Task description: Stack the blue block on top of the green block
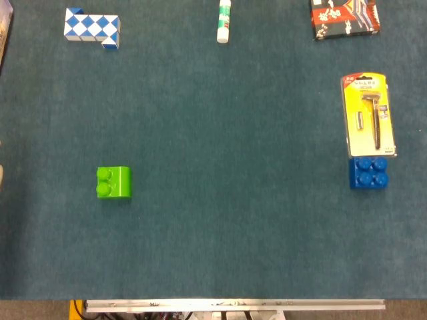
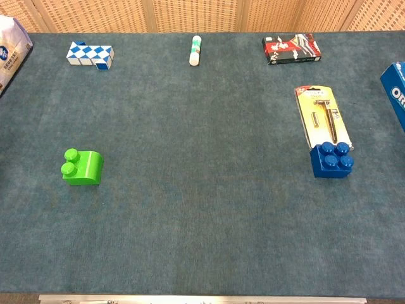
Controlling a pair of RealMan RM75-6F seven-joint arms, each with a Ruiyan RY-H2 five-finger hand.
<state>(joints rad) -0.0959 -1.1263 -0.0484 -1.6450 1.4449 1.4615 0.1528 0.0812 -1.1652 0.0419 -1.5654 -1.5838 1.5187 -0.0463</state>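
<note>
Neither hand shows in the head view or the chest view, so whether they are released, clenched or grasping anything cannot be told. The blue block [image 1: 369,173] sits studs up on the right side of the bench [image 1: 227,220], its far edge touching or just under the near end of a yellow razor pack [image 1: 369,113]. The green block [image 1: 113,183] lies well apart from it on the left side, with two studs along its left part and a rounded right shoulder. Nothing is stacked yet, so the step in hand is judged to be the first reach for the blue block, most naturally by the right hand, which works that side. A clean pick probably calls for coming down from above and pinching the block across its left and right faces, keeping the fingers off the razor pack so the card is not dragged along. A straight lift before any sideways travel should free it from the pack. Over the green block, the blue one should be lowered level onto the studded part, since the curved shoulder could let it tilt or slide. A white glue stick [image 1: 223,21], a blue-and-white checked snake puzzle [image 1: 93,27] and a red printed box [image 1: 345,19] lie along the far edge, away from the path.
</note>
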